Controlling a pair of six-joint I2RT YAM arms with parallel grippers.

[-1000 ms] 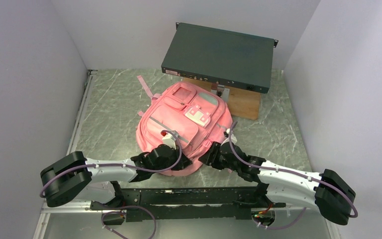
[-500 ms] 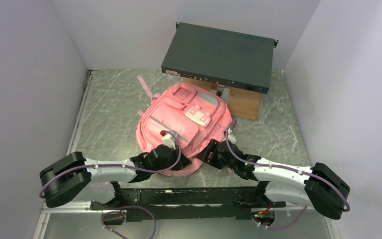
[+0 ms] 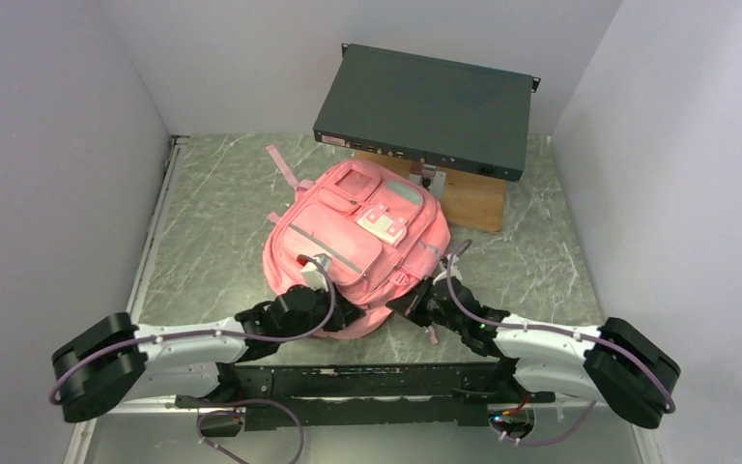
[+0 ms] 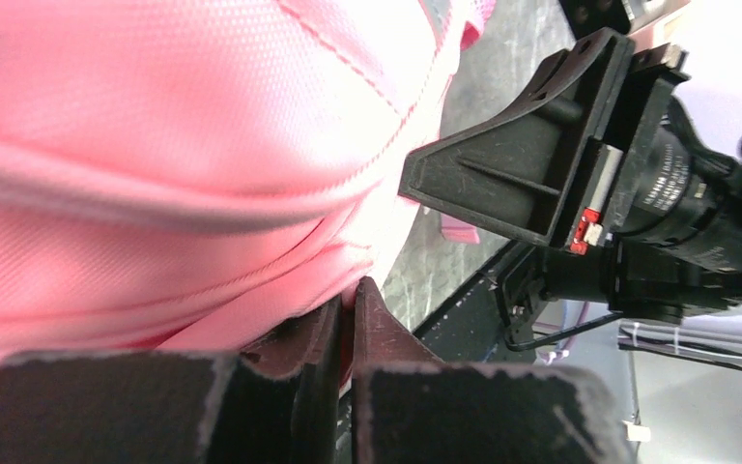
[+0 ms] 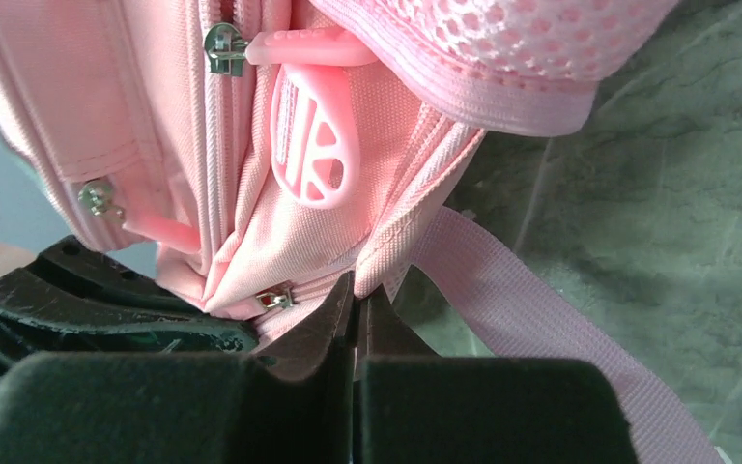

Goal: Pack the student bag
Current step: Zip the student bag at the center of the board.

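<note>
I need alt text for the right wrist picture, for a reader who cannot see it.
The right gripper, shut, touches a seam of a pink backpack beside a small zip pull. A pink strap lies on the green marbled table.

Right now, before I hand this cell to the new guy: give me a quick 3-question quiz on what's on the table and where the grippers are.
1. True or false: the student bag lies with its front pockets facing up.
2. Where do the left gripper and right gripper meet the bag? A) its near edge, B) its far edge, C) the top front pocket.
3. What props the dark rack unit up off the table?
Key: 1 true. 2 A. 3 a wooden block.
</note>
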